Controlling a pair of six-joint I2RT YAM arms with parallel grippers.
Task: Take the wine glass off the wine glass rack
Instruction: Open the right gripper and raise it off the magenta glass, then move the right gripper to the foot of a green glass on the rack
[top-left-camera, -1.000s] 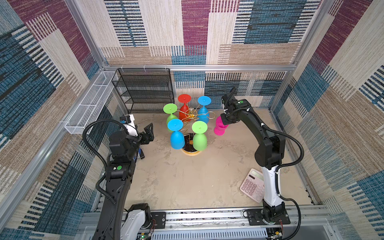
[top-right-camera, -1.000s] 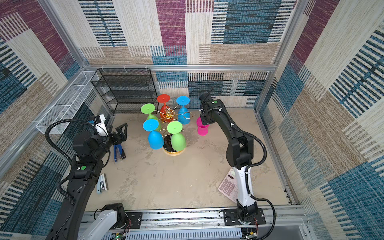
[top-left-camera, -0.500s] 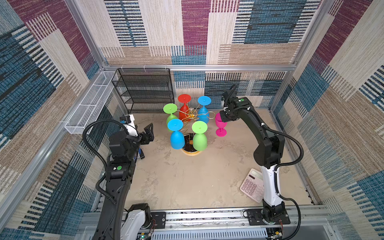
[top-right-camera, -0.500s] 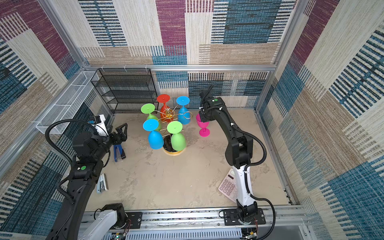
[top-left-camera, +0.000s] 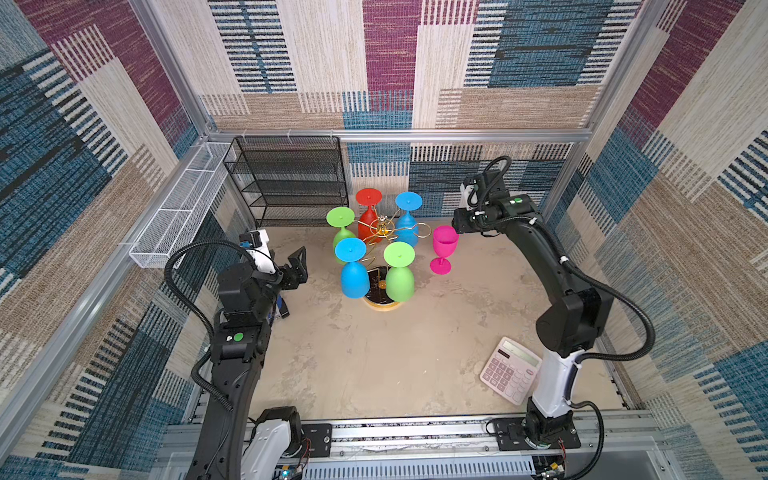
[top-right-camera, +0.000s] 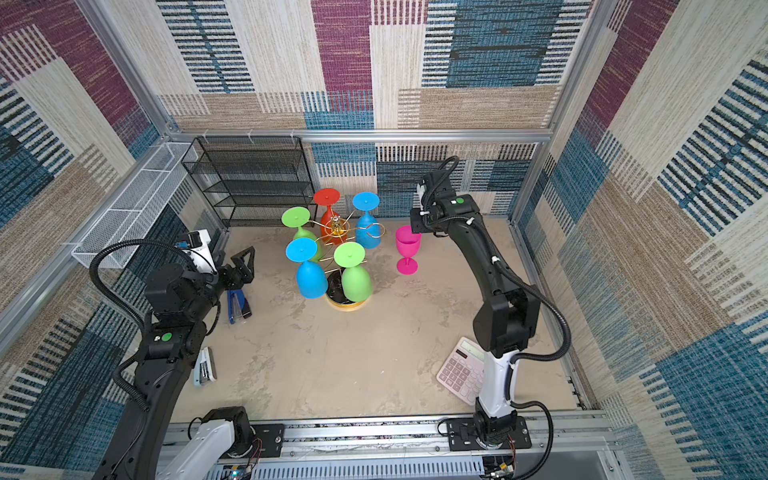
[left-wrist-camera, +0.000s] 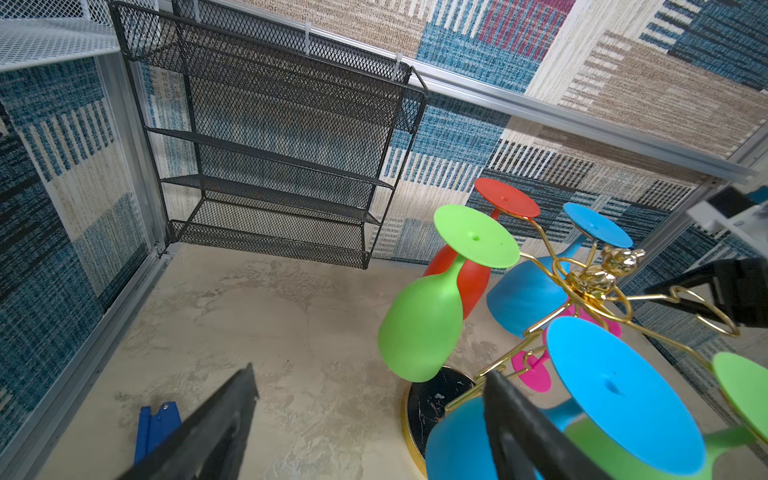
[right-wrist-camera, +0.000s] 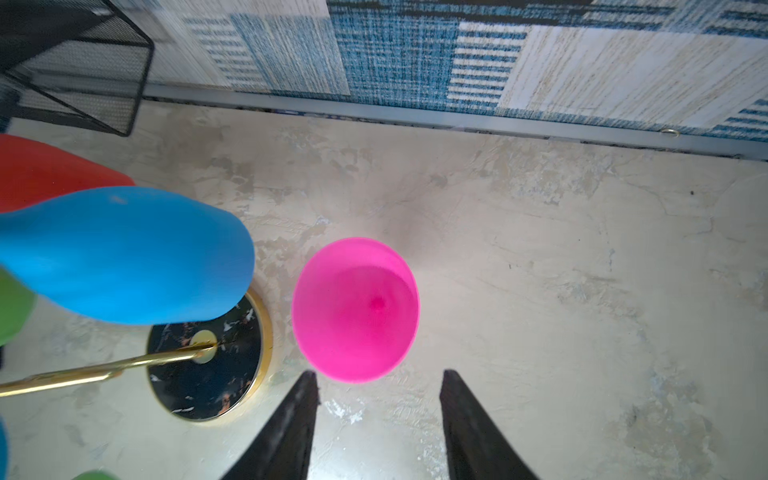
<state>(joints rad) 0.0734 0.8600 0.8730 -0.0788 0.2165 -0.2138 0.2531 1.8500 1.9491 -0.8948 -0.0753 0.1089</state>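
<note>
Pink plastic, the wine glass stands upright on its foot on the beige table, off the wine glass rack and just to its right in both top views. The rack's bare gold loop points toward it. Five other glasses hang upside down from the remaining arms: red, two blue, two green.

The right gripper hovers directly above the pink bowl with its fingers spread, touching nothing; the glass stands free.

The left gripper is spread wide and holds nothing, well apart on the rack's left.

A black mesh shelf stands against the back wall and a white mesh basket hangs on the left wall. A pink-keyed calculator lies by the right arm's base, its key markings too small to read. A blue stapler-like item lies beneath the left arm.
</note>
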